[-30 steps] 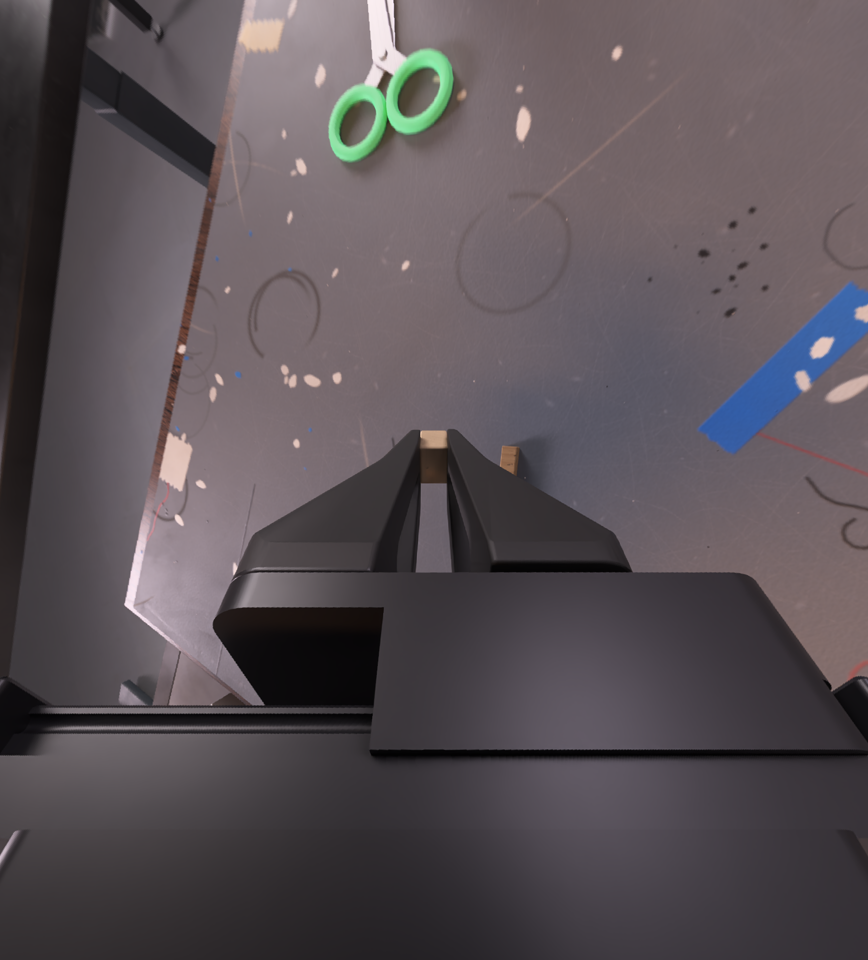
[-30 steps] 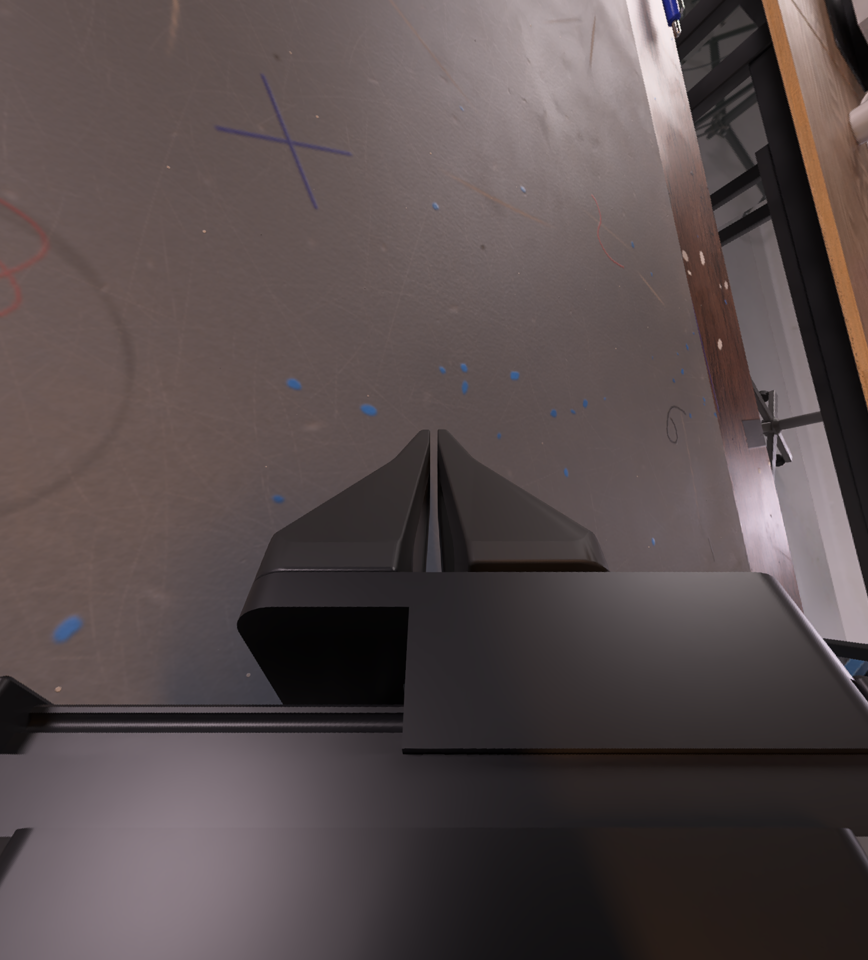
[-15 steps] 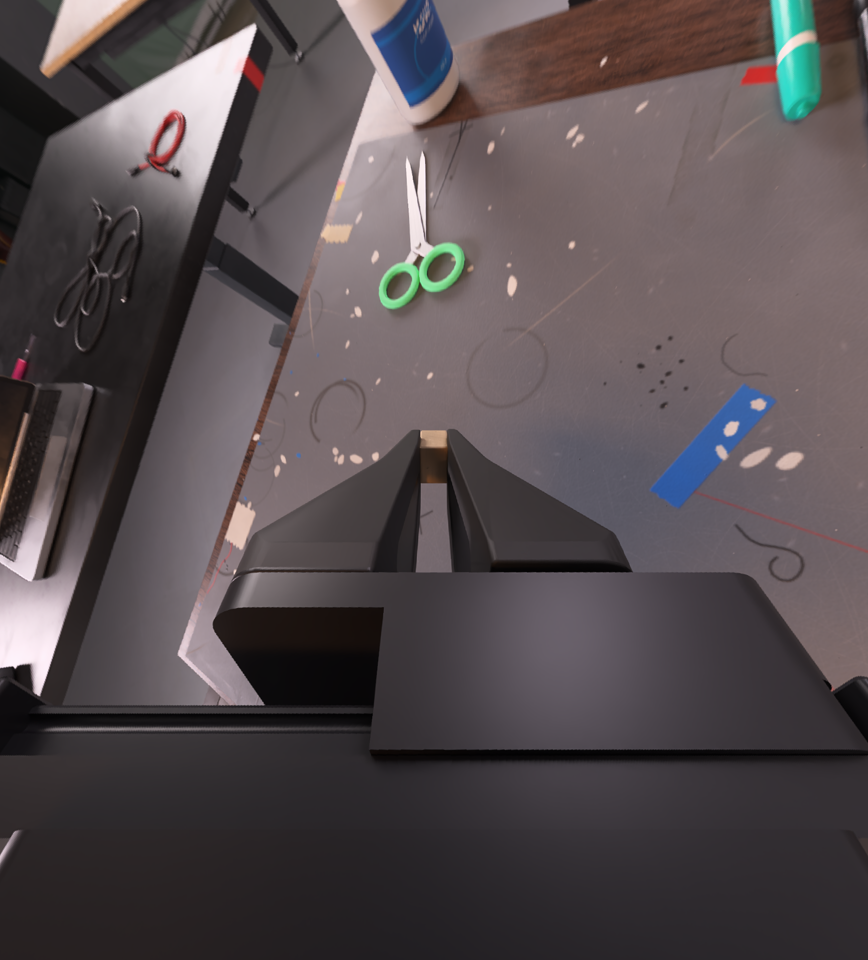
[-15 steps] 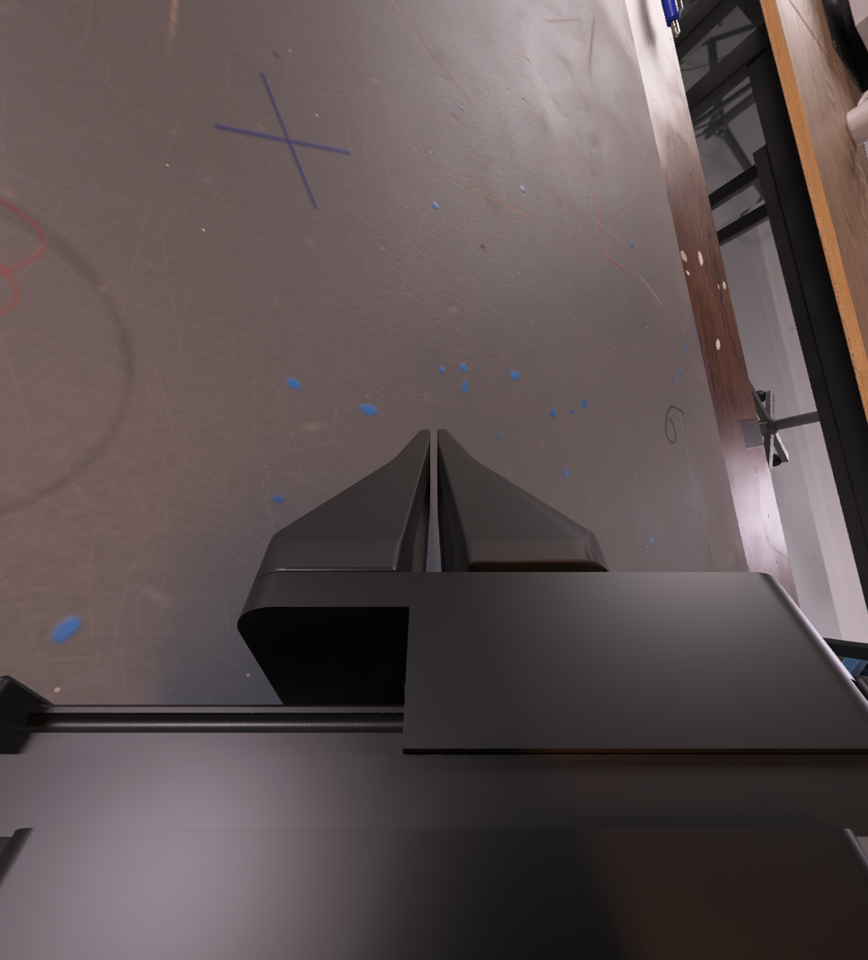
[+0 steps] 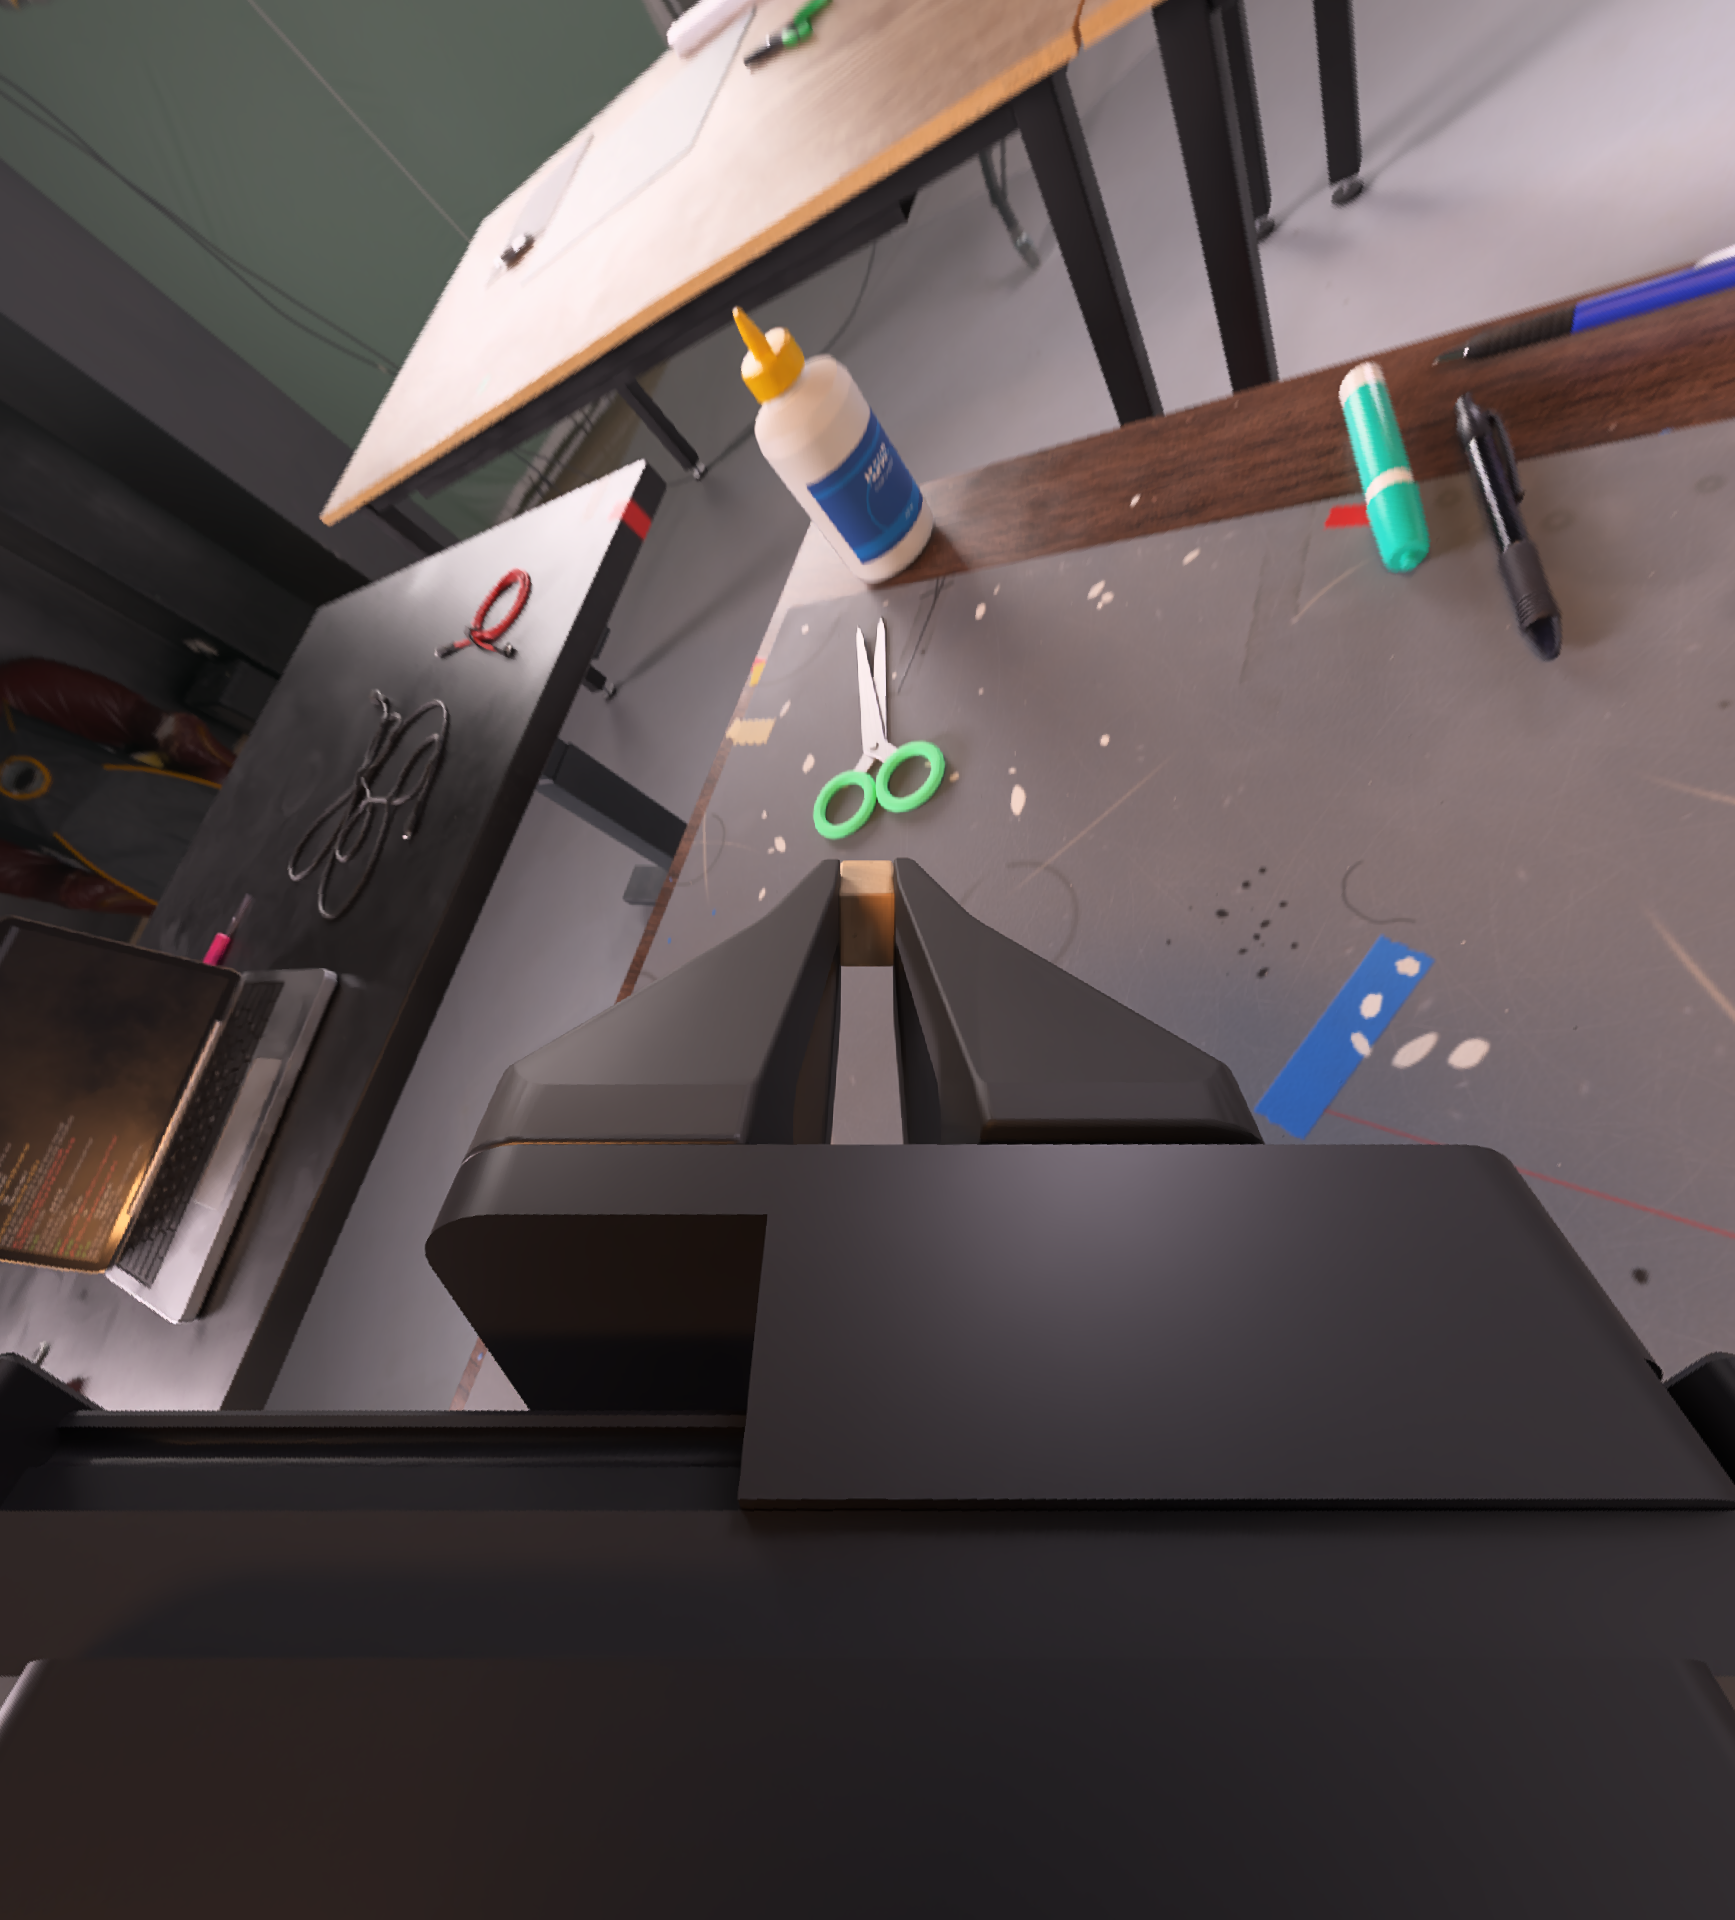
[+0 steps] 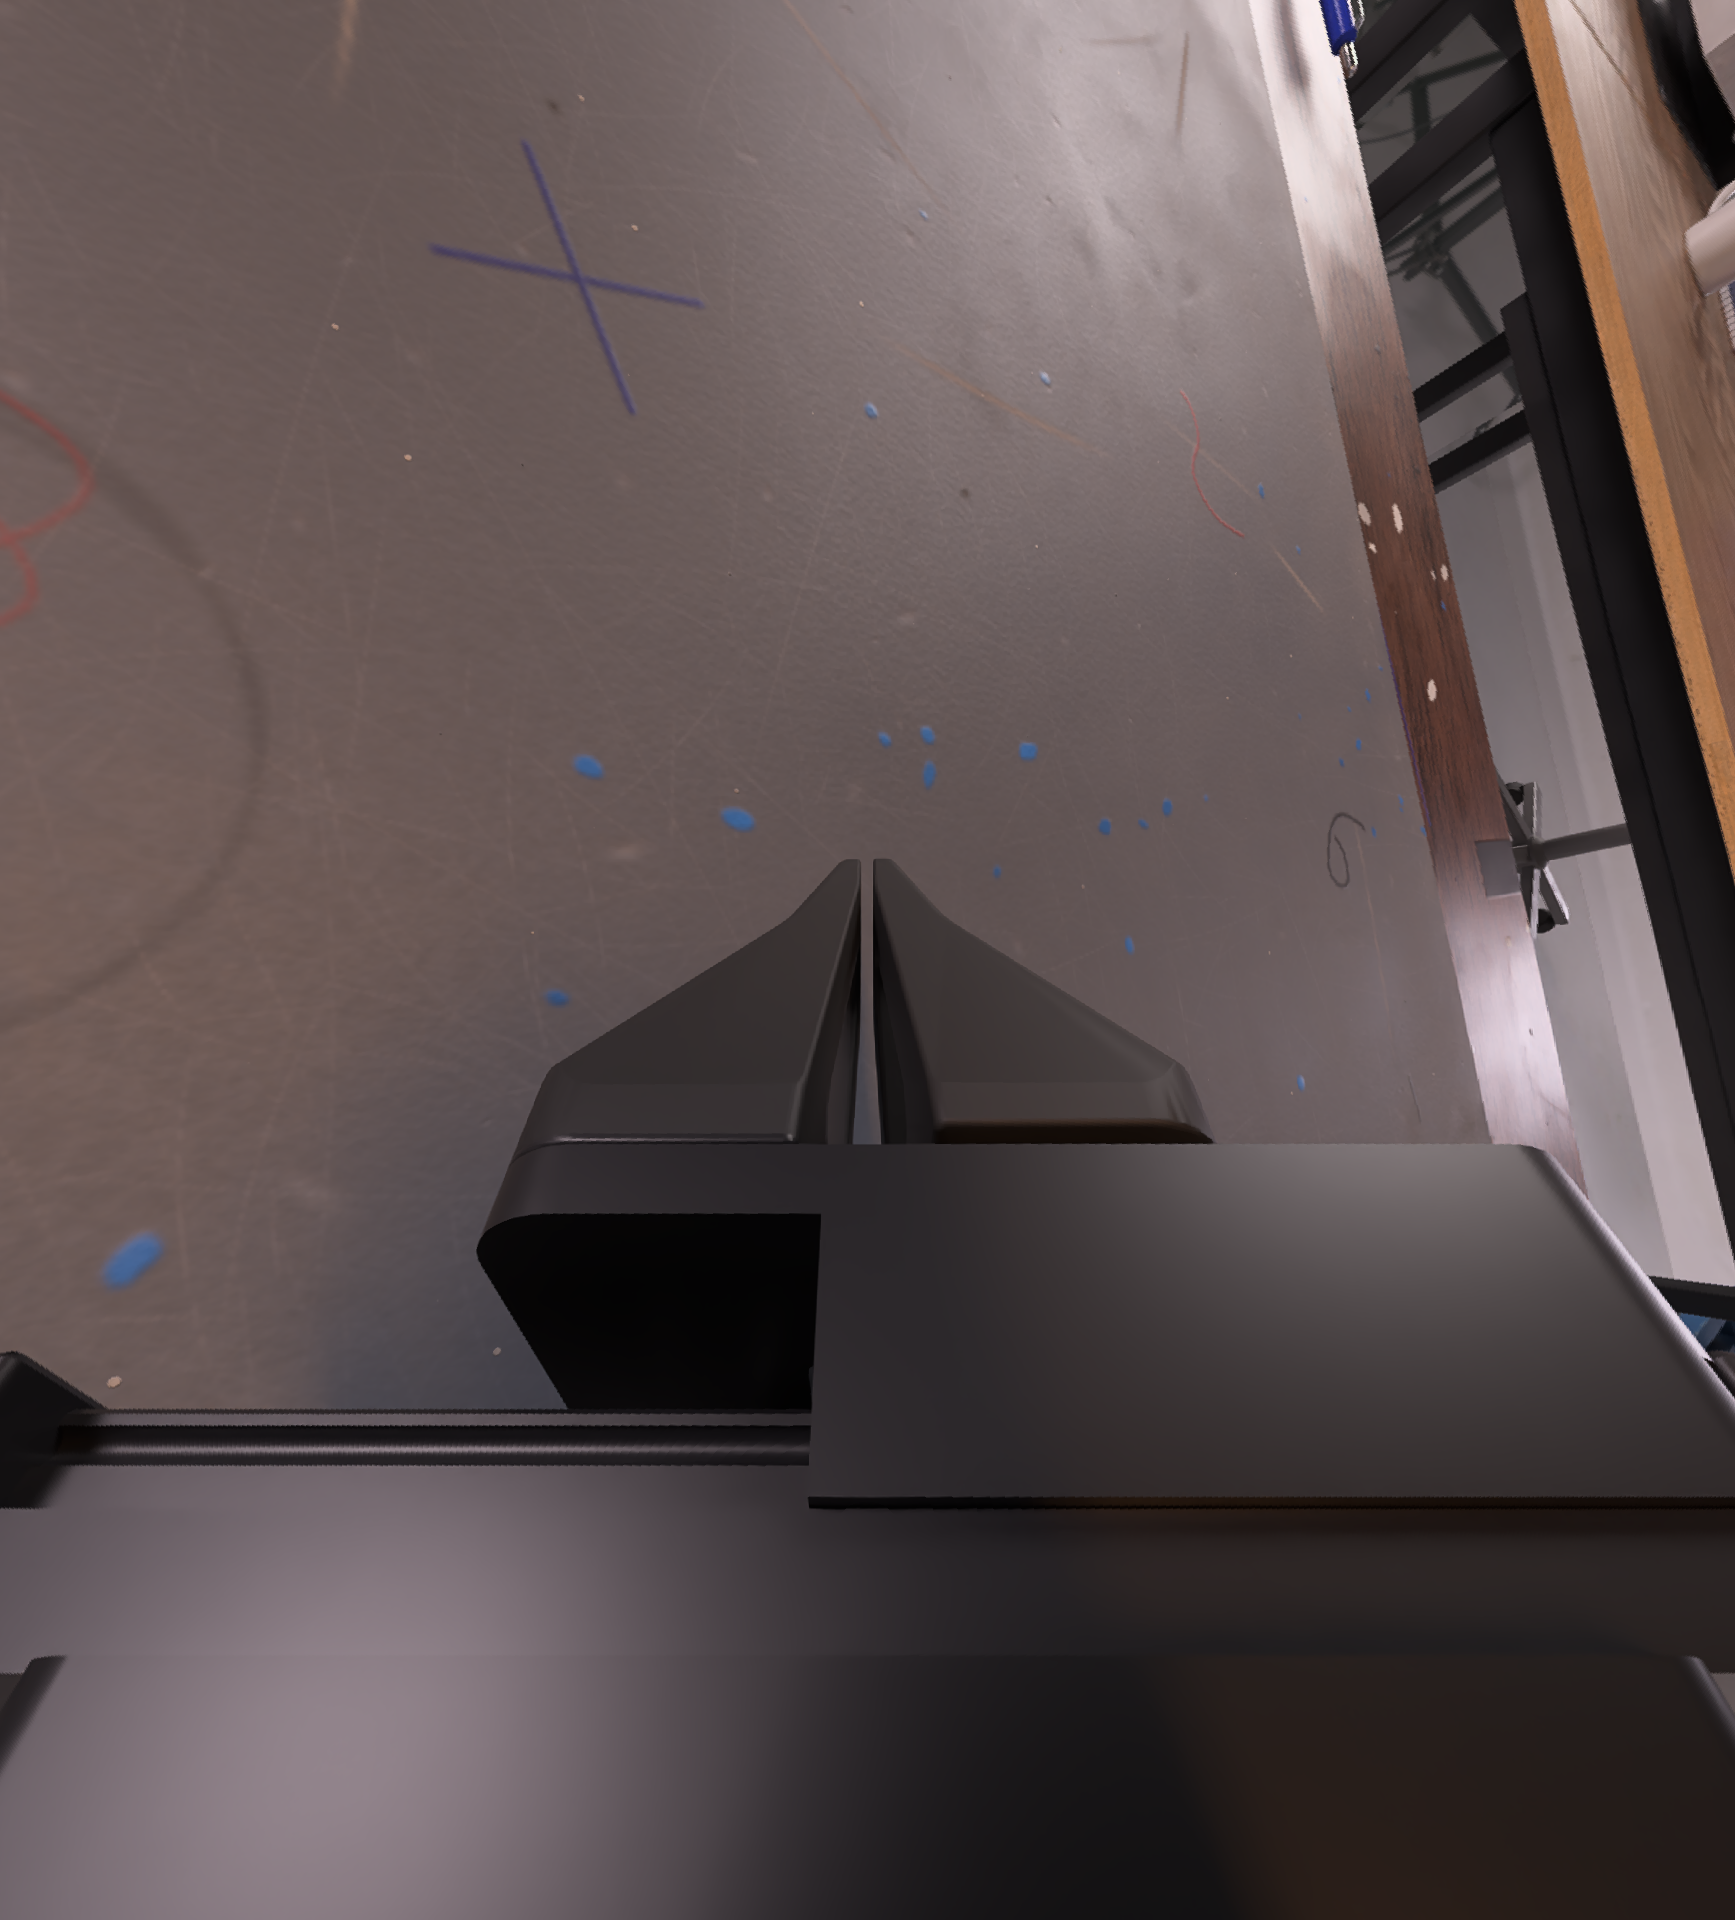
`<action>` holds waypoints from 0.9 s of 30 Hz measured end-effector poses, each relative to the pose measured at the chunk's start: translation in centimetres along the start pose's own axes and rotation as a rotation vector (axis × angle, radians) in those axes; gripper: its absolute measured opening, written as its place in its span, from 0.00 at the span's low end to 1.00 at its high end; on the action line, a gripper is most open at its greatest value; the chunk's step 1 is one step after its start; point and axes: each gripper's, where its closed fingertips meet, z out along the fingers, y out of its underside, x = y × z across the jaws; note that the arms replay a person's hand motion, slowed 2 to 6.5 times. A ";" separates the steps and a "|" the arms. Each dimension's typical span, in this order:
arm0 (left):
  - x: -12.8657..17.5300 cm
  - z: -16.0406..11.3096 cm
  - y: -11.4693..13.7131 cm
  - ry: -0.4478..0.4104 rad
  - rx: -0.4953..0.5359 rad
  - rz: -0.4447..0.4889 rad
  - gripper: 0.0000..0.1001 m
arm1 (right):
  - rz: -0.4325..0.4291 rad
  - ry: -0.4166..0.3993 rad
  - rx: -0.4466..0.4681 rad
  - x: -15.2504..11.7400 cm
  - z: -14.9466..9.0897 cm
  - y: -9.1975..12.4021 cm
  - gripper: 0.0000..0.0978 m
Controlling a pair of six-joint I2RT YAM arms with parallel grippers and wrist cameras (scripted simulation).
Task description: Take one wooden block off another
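My left gripper (image 5: 865, 883) is shut on a small light wooden block (image 5: 865, 914), pinched between the two black fingertips and held high above the grey work mat (image 5: 1362, 831). The second wooden block is hidden from view, likely behind the gripper body. My right gripper (image 6: 866, 868) is shut and empty, hovering above a bare stretch of the same grey mat (image 6: 634, 571). No block shows in the right wrist view.
Green-handled scissors (image 5: 875, 769) lie beyond the held block. A glue bottle (image 5: 832, 457), a teal marker (image 5: 1382, 468) and a black pen (image 5: 1507, 520) sit at the mat's far edge. Blue tape (image 5: 1346, 1034) lies right. A laptop (image 5: 84, 1101) sits on a side table.
My left gripper has risen well above the mat with the block and tilted up; the lower block, seen beside the fingers a second ago, is out of sight. The right gripper has stayed still.
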 end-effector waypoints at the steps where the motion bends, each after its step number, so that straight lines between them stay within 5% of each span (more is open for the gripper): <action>1: 0.0 -0.3 -0.4 -0.003 0.017 0.001 0.08 | 0.000 0.000 0.000 0.0 0.0 0.0 0.02; 27: 0.5 -10.7 -10.9 -0.040 0.468 0.028 0.08 | -0.002 0.002 -0.001 0.0 0.0 0.0 0.02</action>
